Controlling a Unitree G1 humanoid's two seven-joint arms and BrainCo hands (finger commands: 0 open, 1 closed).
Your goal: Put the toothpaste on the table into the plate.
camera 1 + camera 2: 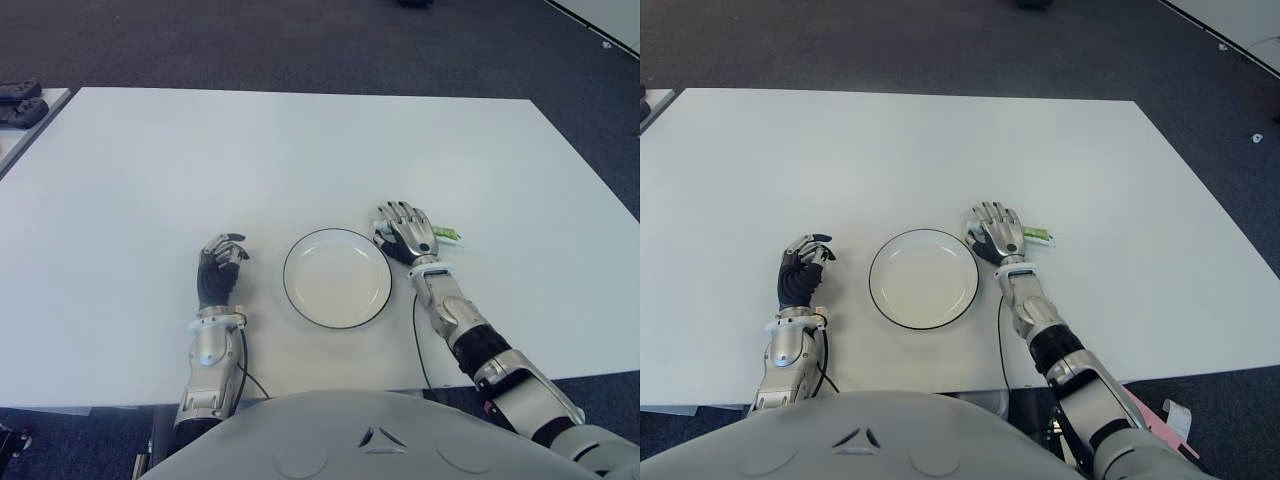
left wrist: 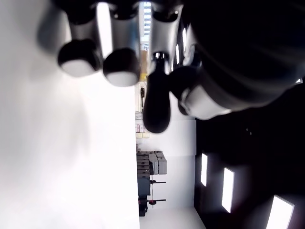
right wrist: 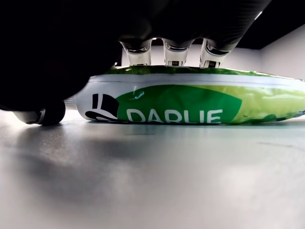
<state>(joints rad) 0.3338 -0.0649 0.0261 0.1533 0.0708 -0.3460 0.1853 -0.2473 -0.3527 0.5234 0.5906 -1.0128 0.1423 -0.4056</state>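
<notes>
Nothing is in the plate (image 1: 337,278) yet: the toothpaste (image 3: 190,102) lies flat on the table (image 1: 300,160) just right of it, under our right hand (image 1: 405,232), whose fingers (image 3: 174,53) drape over the tube without clearly closing, so grasp, lift and placing remain. Our left hand (image 1: 220,268) shows left of the plate, loosely curled and empty. From above, our right hand hides the tube's middle but not its ends, and thumb contact is hard to judge.

Bright even overhead light, soft shadows, table (image 1: 300,150) glare, wrist views blurry w/ dark foreground.
</notes>
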